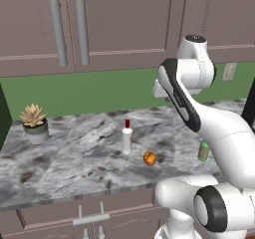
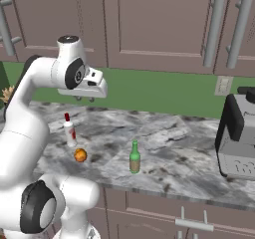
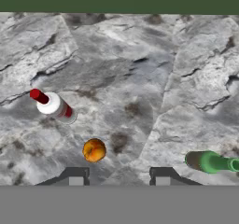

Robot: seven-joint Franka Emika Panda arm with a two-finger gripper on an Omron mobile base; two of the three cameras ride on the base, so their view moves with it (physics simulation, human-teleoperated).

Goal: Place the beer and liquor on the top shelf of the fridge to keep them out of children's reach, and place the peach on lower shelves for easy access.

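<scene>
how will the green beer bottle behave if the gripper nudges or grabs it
The beer stands upright, tall on a narrow base, so a high nudge would probably tip it. It looks like smooth glass, so likely slippery. Once down, its round body may roll on the counter.

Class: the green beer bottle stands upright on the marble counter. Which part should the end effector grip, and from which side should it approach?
Probably the beer body below its neck, approached level from the front counter edge: it stands upright with open space around it, apart from the peach and liquor. The end effector hangs above, holding nothing.
</scene>
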